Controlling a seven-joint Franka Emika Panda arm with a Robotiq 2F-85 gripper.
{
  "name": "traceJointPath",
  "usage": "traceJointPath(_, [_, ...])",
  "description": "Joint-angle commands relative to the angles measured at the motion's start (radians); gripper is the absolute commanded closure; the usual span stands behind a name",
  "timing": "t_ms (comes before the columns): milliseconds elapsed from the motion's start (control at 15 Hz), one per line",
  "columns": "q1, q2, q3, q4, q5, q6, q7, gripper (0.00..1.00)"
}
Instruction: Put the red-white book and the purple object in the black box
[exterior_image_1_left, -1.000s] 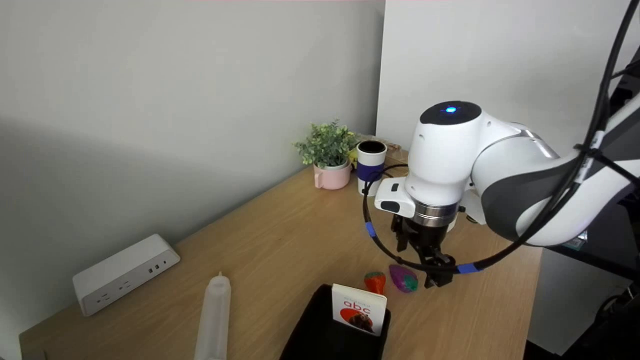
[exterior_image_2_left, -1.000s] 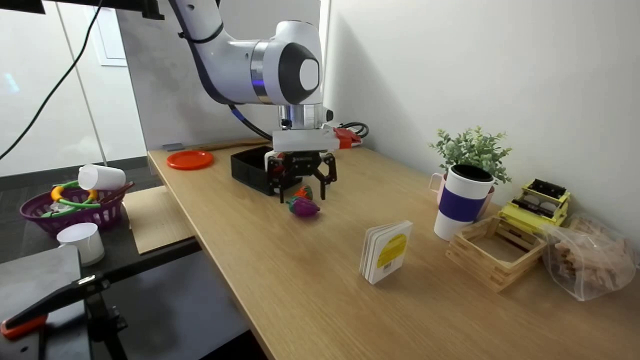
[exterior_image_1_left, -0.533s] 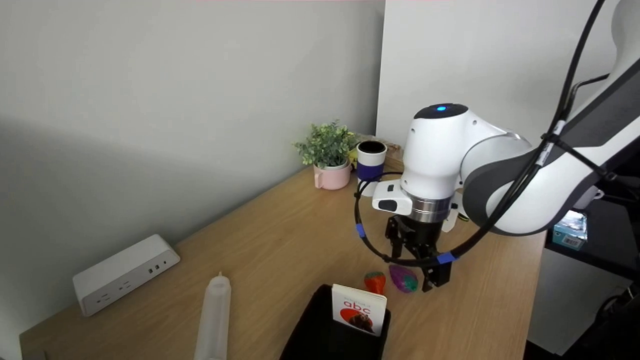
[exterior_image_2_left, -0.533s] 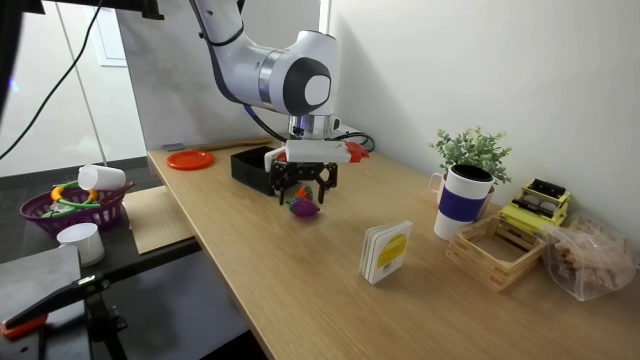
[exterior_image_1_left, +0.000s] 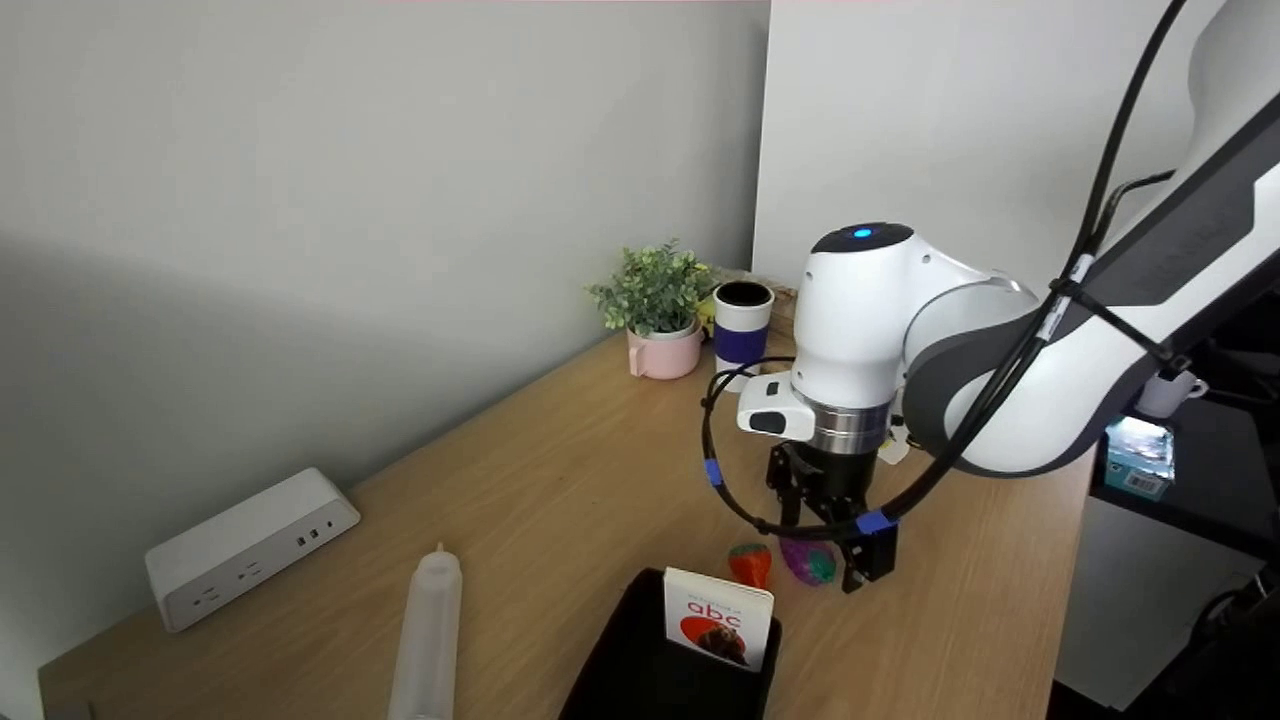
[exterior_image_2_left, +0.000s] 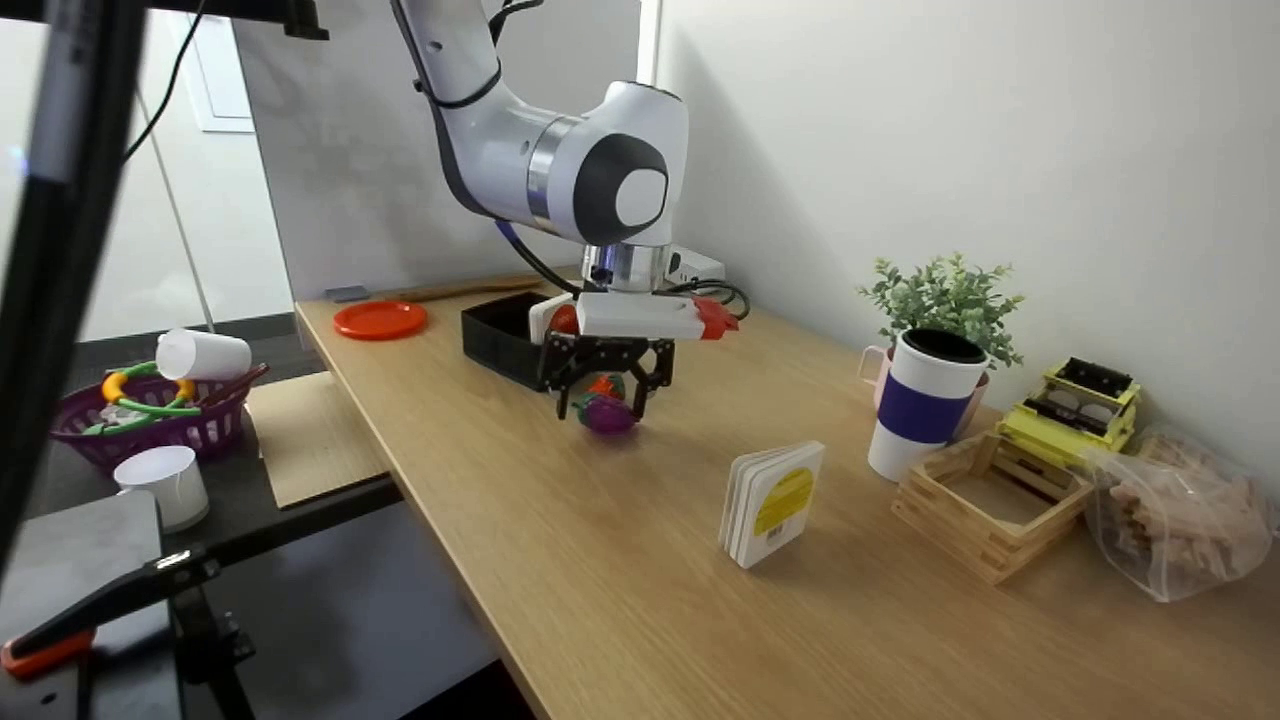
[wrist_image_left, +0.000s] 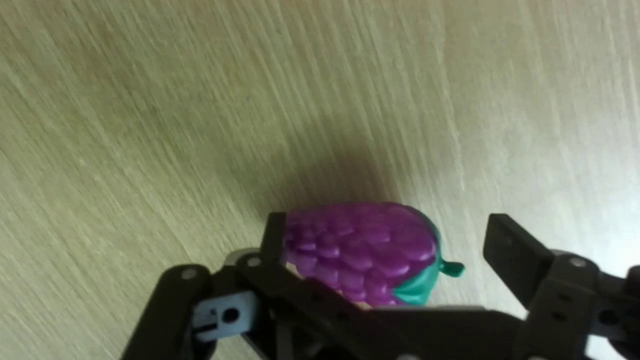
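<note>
purple and bumpy, the purple object (wrist_image_left: 362, 245) sits on the wood table (exterior_image_2_left: 620, 540) near the black box (exterior_image_2_left: 500, 352). the gripper (wrist_image_left: 392, 242) has its two fingers (wrist_image_left: 515, 255) wide apart, with the purple object between them and a gap beside its green end. the red-white book (exterior_image_1_left: 718, 618) stands up inside the black box, and a red strawberry (exterior_image_1_left: 750, 566) sits near the purple object.

Gripper (exterior_image_2_left: 600, 411), jaws apart, astride purple fruit (exterior_image_2_left: 607, 416). Red-white book (exterior_image_2_left: 543, 318) partly hidden in box (exterior_image_2_left: 500, 348). Plate (exterior_image_2_left: 380, 320) near box. Tumbler (exterior_image_2_left: 925, 408) beside crate (exterior_image_2_left: 952, 525).
</note>
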Motion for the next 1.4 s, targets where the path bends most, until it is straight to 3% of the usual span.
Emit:
traceJointPath(0, [-0.002, 0.043, 0.008, 0.056, 0.023, -0.054, -0.041, 0.0])
traceJointPath(200, [0.001, 0.063, 0.008, 0.079, 0.021, -0.075, -0.042, 0.01])
traceJointPath(267, [0.002, 0.065, 0.009, 0.084, 0.022, -0.079, -0.043, 0.26])
traceJointPath(400, [0.004, 0.068, 0.007, 0.096, 0.021, -0.09, -0.043, 0.29])
traceJointPath(533, [0.008, 0.066, 0.005, 0.099, 0.02, -0.095, -0.041, 0.43])
traceJointPath(1000, [0.029, 0.032, -0.011, 0.083, 0.006, -0.077, -0.01, 0.53])
traceJointPath(1333, [0.075, -0.056, -0.044, 0.015, -0.025, -0.018, 0.102, 0.62])
